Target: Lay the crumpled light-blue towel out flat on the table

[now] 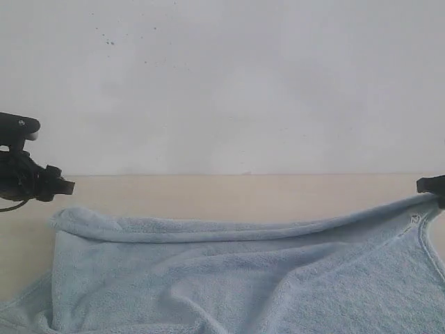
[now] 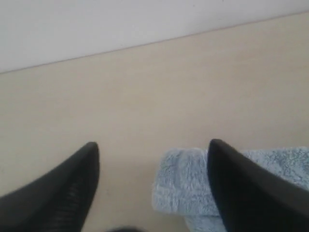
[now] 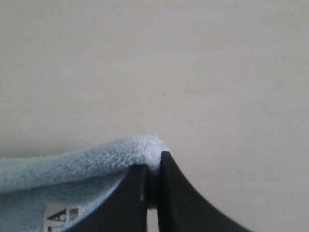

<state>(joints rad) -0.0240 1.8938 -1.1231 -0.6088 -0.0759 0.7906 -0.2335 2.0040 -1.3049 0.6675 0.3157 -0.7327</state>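
The pale blue towel [image 1: 236,278] lies across the front of the beige table [image 1: 229,195], its far edge rolled into a fold from left to right. My right gripper [image 1: 432,186] is shut on the towel's far right corner [image 3: 145,147], which is lifted slightly; the white printed tag [image 3: 60,215] shows beside its fingers. My left gripper [image 1: 59,186] hovers open just above and left of the far left corner [image 1: 66,217]. In the left wrist view that corner [image 2: 181,186] lies on the table between the spread fingers [image 2: 241,193], close to one of them, untouched.
A white wall [image 1: 222,83] rises right behind the table's far edge. A strip of bare tabletop [image 2: 159,96] runs between the towel and the wall. The towel's front part runs out of the exterior view.
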